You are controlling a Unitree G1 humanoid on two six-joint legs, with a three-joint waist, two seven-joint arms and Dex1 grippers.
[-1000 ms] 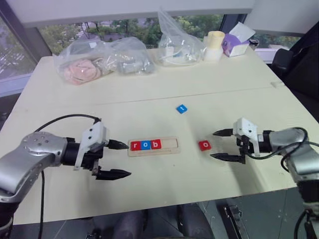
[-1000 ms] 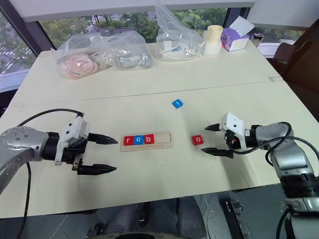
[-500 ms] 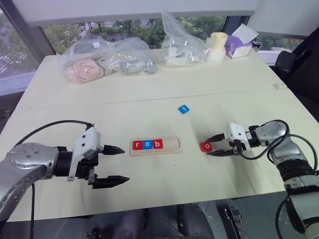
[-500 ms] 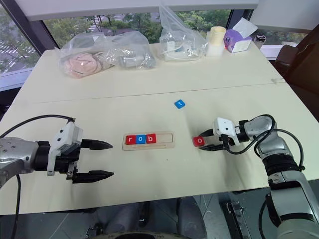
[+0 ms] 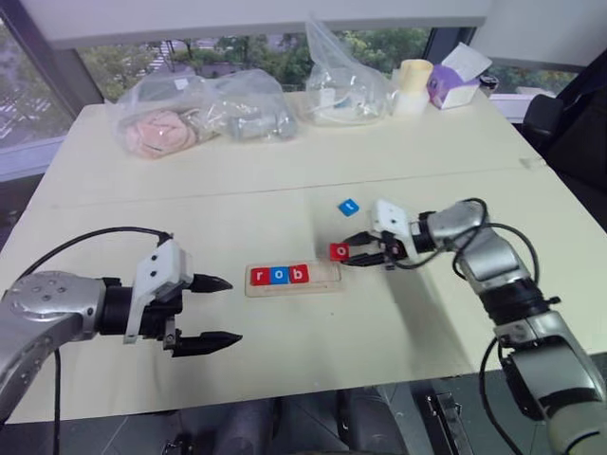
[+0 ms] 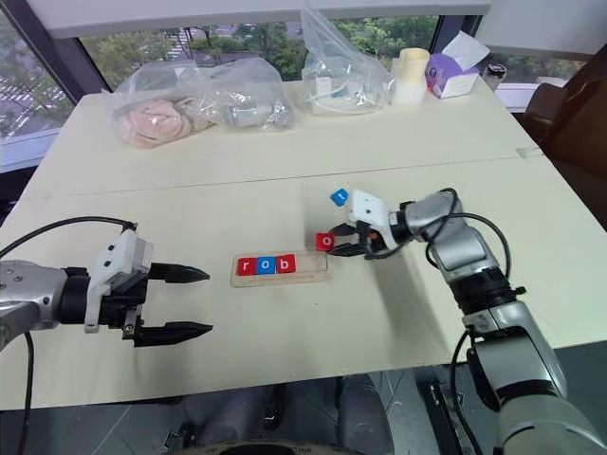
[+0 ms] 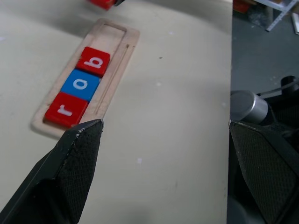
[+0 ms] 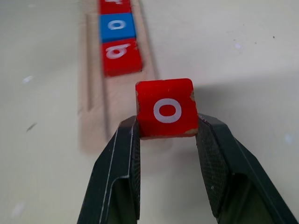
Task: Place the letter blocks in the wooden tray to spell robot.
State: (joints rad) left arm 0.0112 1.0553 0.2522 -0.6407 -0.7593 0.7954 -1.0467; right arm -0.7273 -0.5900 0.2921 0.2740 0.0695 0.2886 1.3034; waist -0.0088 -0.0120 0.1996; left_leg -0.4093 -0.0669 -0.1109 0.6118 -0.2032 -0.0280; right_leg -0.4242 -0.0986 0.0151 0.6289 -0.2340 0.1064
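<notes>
Now we see our right gripper clamped on a red "o" block, holding it above the table just beyond the wooden tray's empty right end. That tray holds red "r", blue "o" and red "b". A blue "t" block lies behind. Our left gripper hangs wide apart, empty, left of the tray.

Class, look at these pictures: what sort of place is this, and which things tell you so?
Probably an office or lab room upstairs: a plain pale table by big windows overlooking treetops, with bagged supplies and a tissue box at its far edge.
</notes>
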